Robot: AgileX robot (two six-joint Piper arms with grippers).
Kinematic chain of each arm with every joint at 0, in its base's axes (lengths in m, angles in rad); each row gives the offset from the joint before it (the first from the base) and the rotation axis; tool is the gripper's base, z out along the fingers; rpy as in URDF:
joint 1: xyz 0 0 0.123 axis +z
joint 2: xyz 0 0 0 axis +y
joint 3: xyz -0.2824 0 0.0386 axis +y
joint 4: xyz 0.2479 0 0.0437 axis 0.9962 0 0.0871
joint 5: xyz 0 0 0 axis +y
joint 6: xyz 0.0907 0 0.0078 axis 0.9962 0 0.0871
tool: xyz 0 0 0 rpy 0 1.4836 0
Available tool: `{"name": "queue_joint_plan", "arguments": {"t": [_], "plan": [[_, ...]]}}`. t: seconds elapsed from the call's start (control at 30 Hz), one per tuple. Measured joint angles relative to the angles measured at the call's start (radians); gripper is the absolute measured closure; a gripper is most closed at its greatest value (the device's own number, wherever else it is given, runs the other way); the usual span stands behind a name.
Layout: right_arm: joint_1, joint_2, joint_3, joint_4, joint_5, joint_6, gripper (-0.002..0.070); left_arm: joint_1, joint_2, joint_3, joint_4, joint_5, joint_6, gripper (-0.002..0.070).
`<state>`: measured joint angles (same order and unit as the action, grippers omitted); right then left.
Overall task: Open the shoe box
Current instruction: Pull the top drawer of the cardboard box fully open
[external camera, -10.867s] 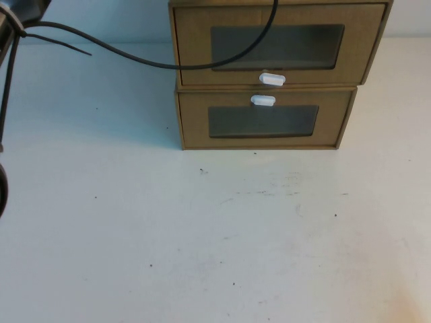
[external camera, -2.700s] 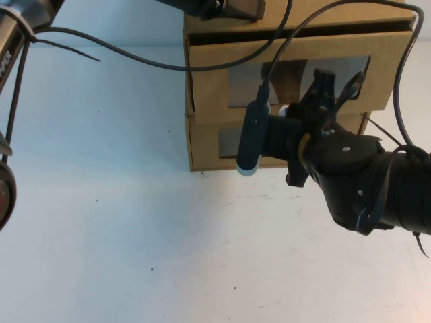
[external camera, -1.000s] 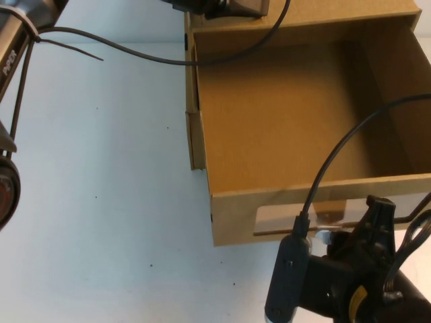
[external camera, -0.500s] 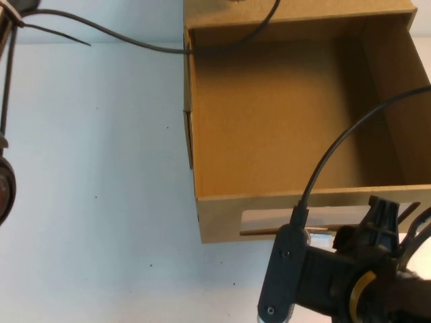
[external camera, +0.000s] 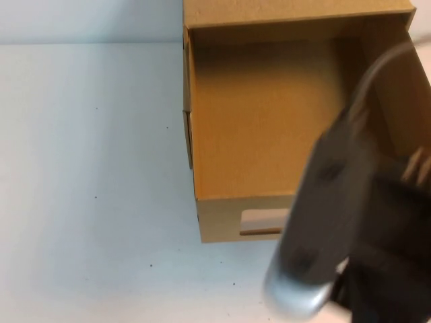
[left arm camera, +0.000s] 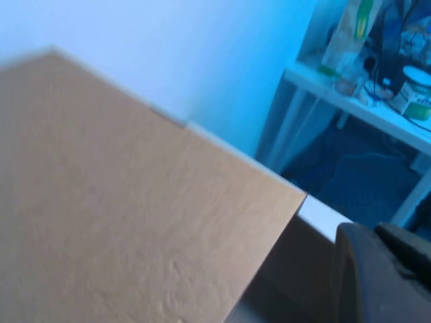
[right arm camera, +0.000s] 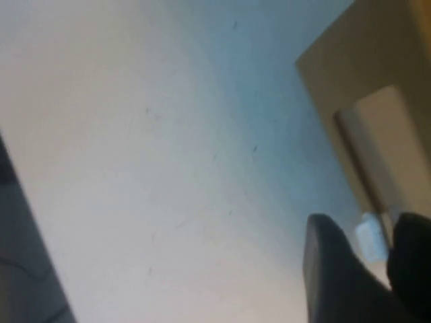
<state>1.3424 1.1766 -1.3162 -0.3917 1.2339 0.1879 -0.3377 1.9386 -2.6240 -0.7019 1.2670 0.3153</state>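
High view, from the left: the white bench (external camera: 94, 168) lies bare beside the shoe box (external camera: 222, 20), which stands toward the far middle and right. Its upper drawer (external camera: 269, 121) is drawn well out toward the robot, so the empty brown inside shows from above and the front panel with its window (external camera: 262, 219) faces the near edge. That is how an opened box of this kind should look, and I judge the task to be at or near its end.

The left claw (left arm camera: 377, 276) does not appear from above. In the left wrist view it is only dark fingers at the lower right, past the edge of the flat cardboard top of the box and not steadying it. Whether it is spread or pressed together I cannot tell.

Farther right, the right arm (external camera: 350, 222) looms large and blurred over the drawer's front corner, close to the raised camera. In the right wrist view the right claw (right arm camera: 365, 225) is spread, with the small white handle (right arm camera: 369, 239) showing in the gap. It does not look pinched, which suggests a let-go.
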Motion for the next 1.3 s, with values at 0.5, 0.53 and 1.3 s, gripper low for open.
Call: {"name": "queue_joint_plan", "arguments": {"t": [0.5, 0.53, 1.3], "plan": [[0.002, -0.255, -0.078, -0.531, 0.021, 0.357, 0.0685, 0.000, -0.272, 0.038, 0.270, 0.014, 0.020, 0.0679], [0.002, -0.277, -0.078, -0.538, 0.021, 0.359, 0.0685, 0.000, -0.293, 0.053, 0.273, 0.014, 0.019, 0.0679], [0.002, -0.566, 0.124, -0.560, 0.037, 0.373, 0.0688, 0.000, -1.340, 1.675, 0.296, -0.785, 0.122, 0.0679]]}}
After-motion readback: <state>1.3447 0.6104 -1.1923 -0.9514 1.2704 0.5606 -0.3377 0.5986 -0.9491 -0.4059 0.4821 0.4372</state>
